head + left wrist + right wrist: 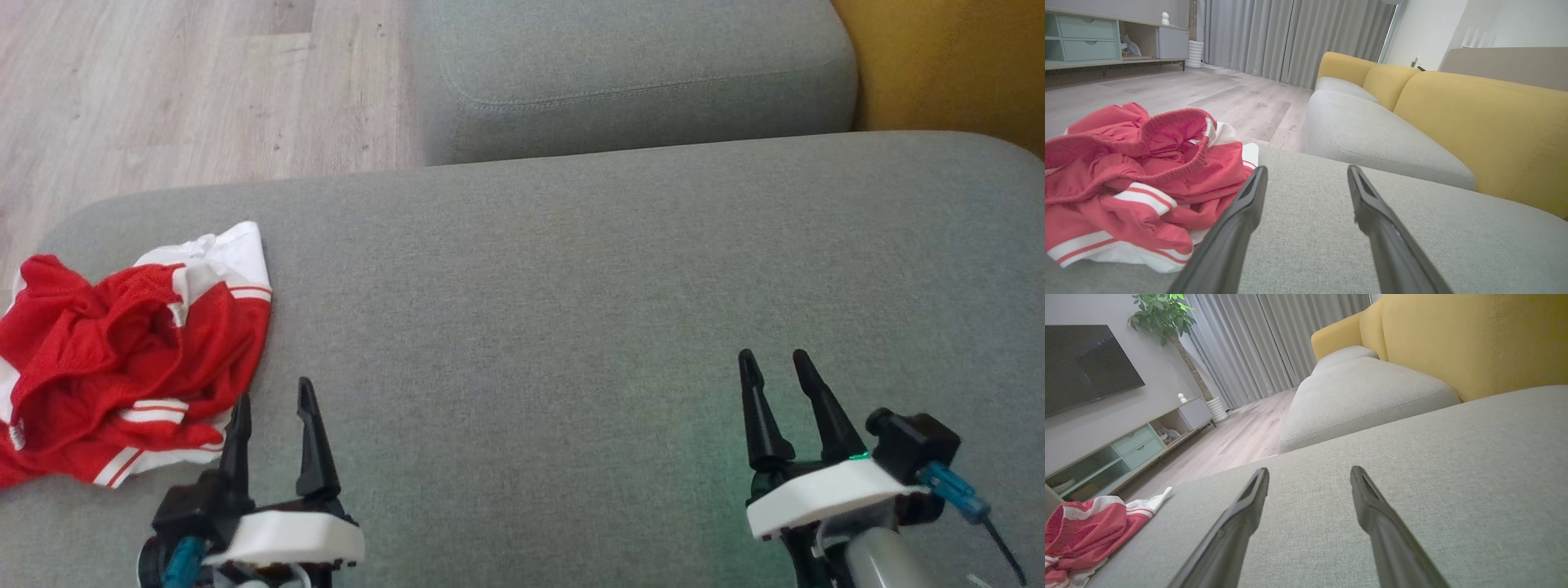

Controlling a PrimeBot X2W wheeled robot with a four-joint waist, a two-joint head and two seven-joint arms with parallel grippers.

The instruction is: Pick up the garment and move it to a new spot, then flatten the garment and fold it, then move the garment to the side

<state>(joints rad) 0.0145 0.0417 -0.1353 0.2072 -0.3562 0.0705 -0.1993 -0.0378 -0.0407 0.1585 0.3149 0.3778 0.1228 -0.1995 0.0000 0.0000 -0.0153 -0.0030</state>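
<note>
Head view: one crumpled garment; left hand and right hand released, empty.

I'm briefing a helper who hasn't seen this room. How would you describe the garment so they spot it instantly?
Find the wide grey cushion nearest the robot, then its left end beside the wooden floor. The garment lies crumpled there: red fabric with white striped trim, against plain grey.
</note>
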